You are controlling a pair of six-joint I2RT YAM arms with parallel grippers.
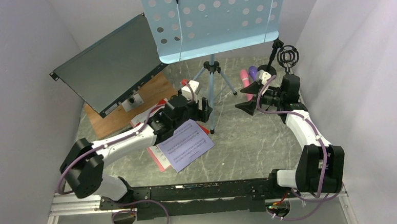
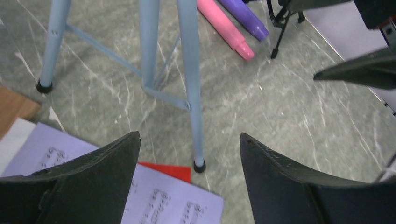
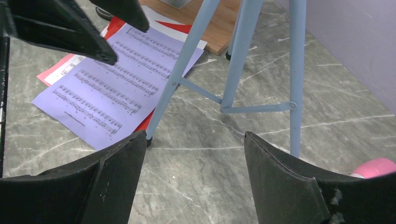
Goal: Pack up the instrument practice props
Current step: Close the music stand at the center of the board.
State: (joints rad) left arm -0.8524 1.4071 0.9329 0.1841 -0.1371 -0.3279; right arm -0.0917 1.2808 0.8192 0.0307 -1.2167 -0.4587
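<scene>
Grey marbled surface between pale walls.

**Top view.** The light-blue music rack stands upright at the far middle on its tripod legs. The left tool is just beside the legs on one side. The right tool is near them on the other, and both point inward. Sheet-music pages lie fanned under and beside the left arm. The pink microphone and purple microphone lie side by side beyond the right tool, long axes running away from the arm bases. Two mic supports stand at the far right. A dark metal box leans at the far left (no part of the packing).

**Left wrist view.** The fingers are spread wide with nothing between them. The front leg rises directly ahead of the gap, its foot planted at the edge of the pages. By this alignment the left arm looks the better placed to take the stand.

**Right wrist view.** The fingers are likewise parted and empty. The tripod appears from its opposite side, with its legs ahead but to either side of the gap's line (the pink microphone's end just shows at the lower right edge). This view shows the printed staves and the red sheet lying under the lilac one. Only the left wrist view shows the two microphones close up, and only the top view shows the perforated desk.
</scene>
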